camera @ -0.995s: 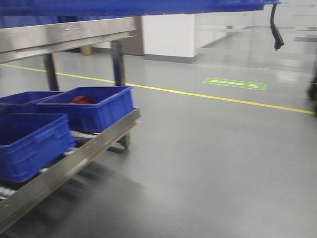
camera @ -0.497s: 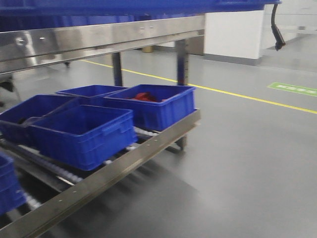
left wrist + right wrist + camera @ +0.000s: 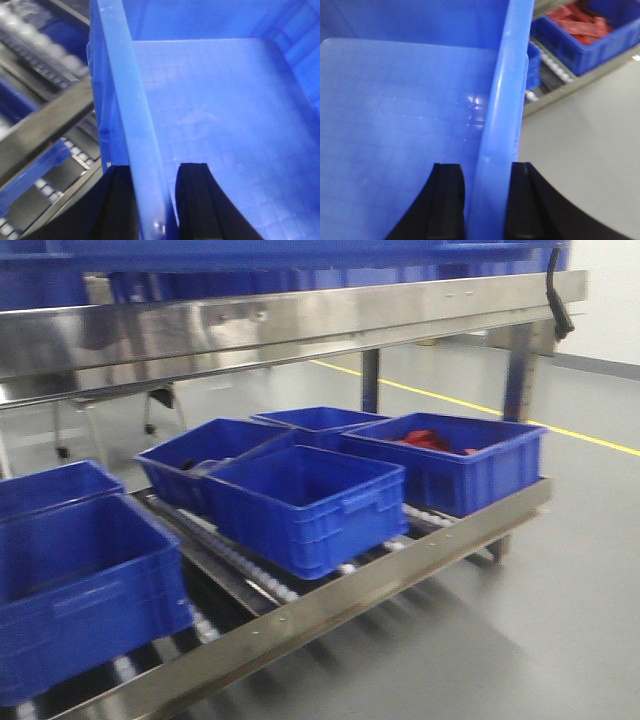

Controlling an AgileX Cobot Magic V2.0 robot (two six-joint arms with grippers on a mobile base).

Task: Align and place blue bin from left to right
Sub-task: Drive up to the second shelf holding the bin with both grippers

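"Where's the blue bin (image 3: pixel 131 115) at the moment?"

"Up in the air, carried between the two arms close by the rack. The left gripper (image 3: pixel 152 172) is pinched on its left rim, one finger inside the wall and one outside. The right gripper (image 3: pixel 487 170) is clamped the same way on the opposite rim."

"Why hold it by the rims?"

"I'd say it's too wide for one claw, so a clamp on each side keeps it level. It looks bare inside."

"And the blue band across the top of the front view?"

"Probably the bin's own edge, held high just ahead of that camera."

"Where is it headed?"

"Going by the task, onto the roller shelf (image 3: pixel 400 575), in line with the shallow bins (image 3: pixel 300 510) that sit there in rows. The one at the right end has red pieces (image 3: pixel 425 440) in it. Rollers let a bin slide, so it will want setting down square."
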